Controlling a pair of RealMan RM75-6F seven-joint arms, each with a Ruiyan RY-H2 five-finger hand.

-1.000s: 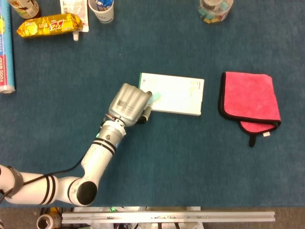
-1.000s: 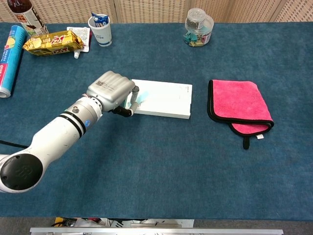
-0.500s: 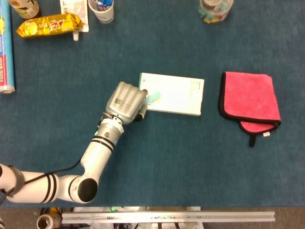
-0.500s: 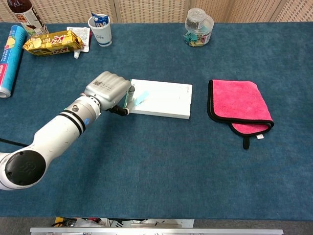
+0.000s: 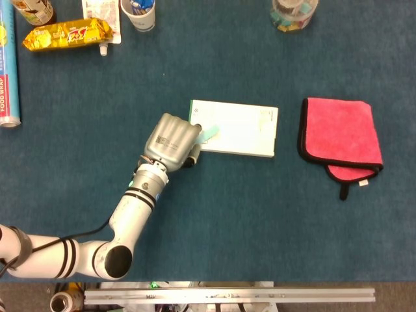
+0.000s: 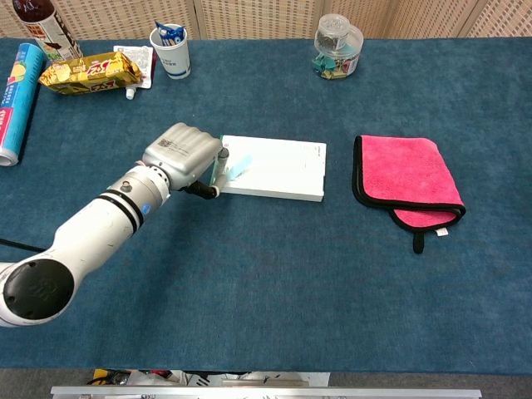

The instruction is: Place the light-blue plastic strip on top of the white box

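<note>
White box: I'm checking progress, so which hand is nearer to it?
Left. The left hand is at the white box's left end, by the blue strip. The right hand is out of view.

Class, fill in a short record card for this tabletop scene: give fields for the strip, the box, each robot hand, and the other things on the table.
Strip: light-blue plastic strip lies on the left end of the white box, partly hidden by the hand
Box: flat on the blue table, centre
Left hand: at the box's left edge, fingers by the strip; grip unclear
Right hand: not in view
Right of box: folded pink cloth
Far edge: paper cup, clear jar, yellow snack packet
</note>
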